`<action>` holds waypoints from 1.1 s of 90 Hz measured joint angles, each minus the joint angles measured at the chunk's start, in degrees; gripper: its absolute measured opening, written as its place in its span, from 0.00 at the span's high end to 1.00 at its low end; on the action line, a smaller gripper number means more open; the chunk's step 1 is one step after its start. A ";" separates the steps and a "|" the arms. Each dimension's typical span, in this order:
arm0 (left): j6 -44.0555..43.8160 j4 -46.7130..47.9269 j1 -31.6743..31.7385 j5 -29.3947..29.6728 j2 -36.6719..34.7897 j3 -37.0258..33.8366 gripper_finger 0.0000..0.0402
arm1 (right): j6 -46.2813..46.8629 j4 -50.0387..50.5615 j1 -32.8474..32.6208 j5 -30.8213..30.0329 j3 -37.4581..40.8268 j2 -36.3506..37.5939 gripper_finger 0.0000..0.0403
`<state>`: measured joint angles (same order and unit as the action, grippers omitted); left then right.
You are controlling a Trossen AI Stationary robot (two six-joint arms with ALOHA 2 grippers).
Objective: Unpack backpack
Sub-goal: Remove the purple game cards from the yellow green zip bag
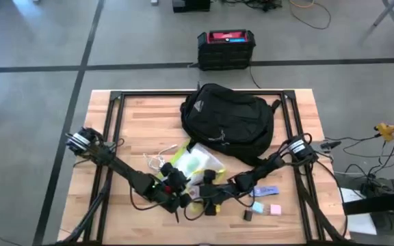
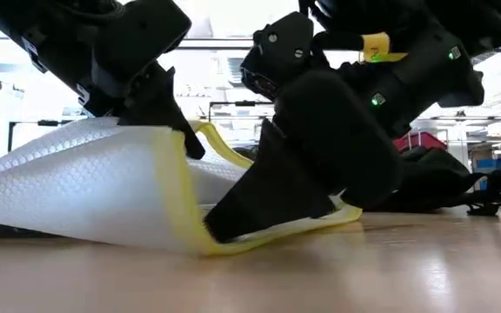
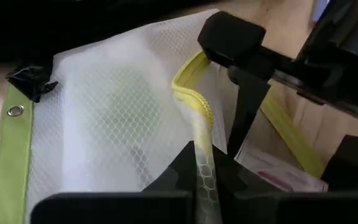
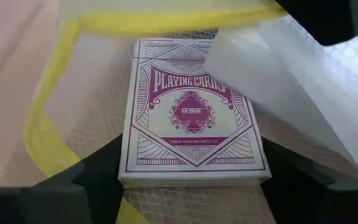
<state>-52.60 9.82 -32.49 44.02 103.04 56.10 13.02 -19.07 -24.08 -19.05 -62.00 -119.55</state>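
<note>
The backpack (image 1: 228, 121) lies on the tabletop (image 1: 142, 116) toward its far edge, zipped side up, well apart from both grippers. Nearer the front edge lies a clear mesh pouch (image 1: 195, 164) with yellow-green trim, and both arms meet over it.

The left gripper (image 3: 202, 180) has its fingers pressed together on the pouch's yellow zip edge (image 3: 197, 124), lifting that edge so the mouth stands open; the low view shows the raised flap (image 2: 103, 187) tented off the wood.

The right gripper (image 4: 191, 171) reaches into the open mouth. Its fingers (image 4: 98, 165) are spread on either side of a pack of playing cards (image 4: 191, 115), white with a purple pattern, which lies flat on the mesh inside the pouch. Whether the fingers touch the pack cannot be told.

On the tabletop by the right arm lie a blue item (image 1: 258, 207), a pink block (image 1: 274, 208) and a small dark piece (image 1: 248, 215). A white cable (image 1: 157, 162) lies just beside the pouch. Beyond the tabletop, on the floor, stands a black box (image 1: 226, 49) with a red top.
</note>
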 joint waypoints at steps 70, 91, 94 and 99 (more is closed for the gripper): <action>0.02 2.50 -0.07 -0.88 0.00 0.00 1.00 | 12.49 26.95 -14.90 -1.31 13.54 30.26 0.30; 0.01 3.20 -0.07 -1.35 0.00 0.00 1.00 | 20.94 30.31 -20.07 -1.91 22.85 42.92 0.30; 0.02 3.20 -0.07 -1.45 0.00 0.00 1.00 | 22.10 31.33 -20.76 -2.09 23.66 44.81 0.30; 0.02 3.21 -0.07 -1.47 0.00 0.00 1.00 | 23.62 31.97 -21.86 -2.08 24.77 47.79 0.30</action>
<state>-52.58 13.03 -32.56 42.54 103.04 56.10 36.64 12.90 -45.94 -21.13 -37.22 -71.76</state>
